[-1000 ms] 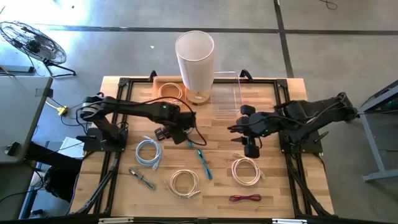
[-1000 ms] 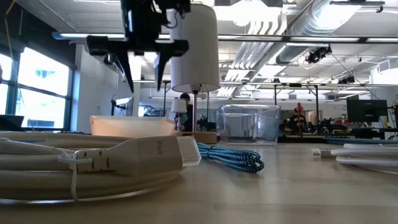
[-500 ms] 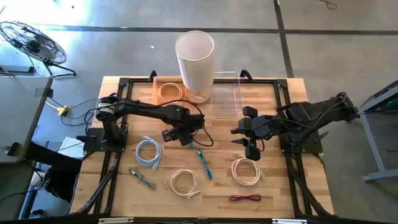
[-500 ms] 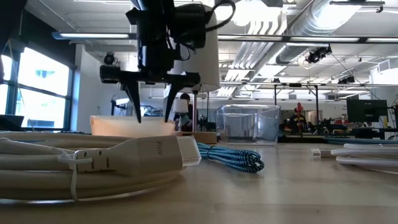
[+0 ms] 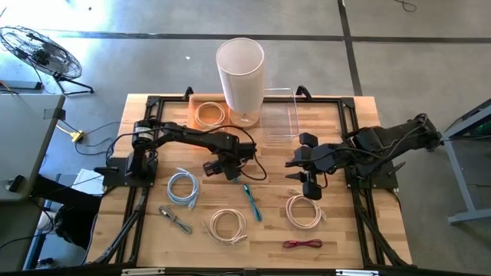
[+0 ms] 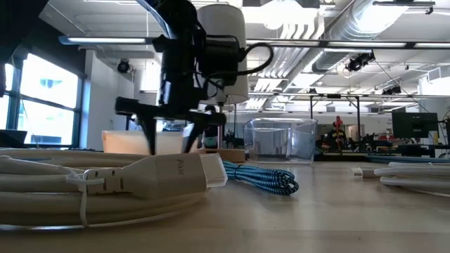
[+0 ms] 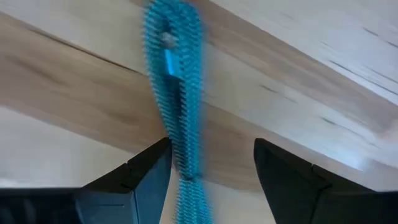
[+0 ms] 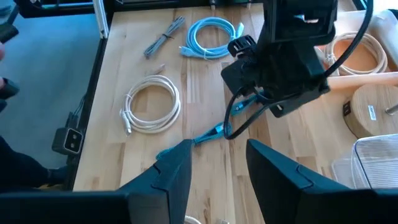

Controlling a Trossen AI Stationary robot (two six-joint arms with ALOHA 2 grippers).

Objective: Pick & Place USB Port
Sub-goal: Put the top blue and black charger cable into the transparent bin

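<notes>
1 open left pincer (image 7: 208, 177) straddles the blue braided cable (image 7: 177, 93).

Blue braided USB cable (image 5: 252, 201) lies flat mid-table.

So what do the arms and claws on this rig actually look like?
Both arms are dark, near-black jointed links on black bases at the table's side rails. The left arm trails a loose black cable that loops beside its wrist. Its left claw has two flat, angular dark fingers with bevelled tips. The right arm looks the same, and the right claw has matching dark fingers. No markings are legible.
</notes>
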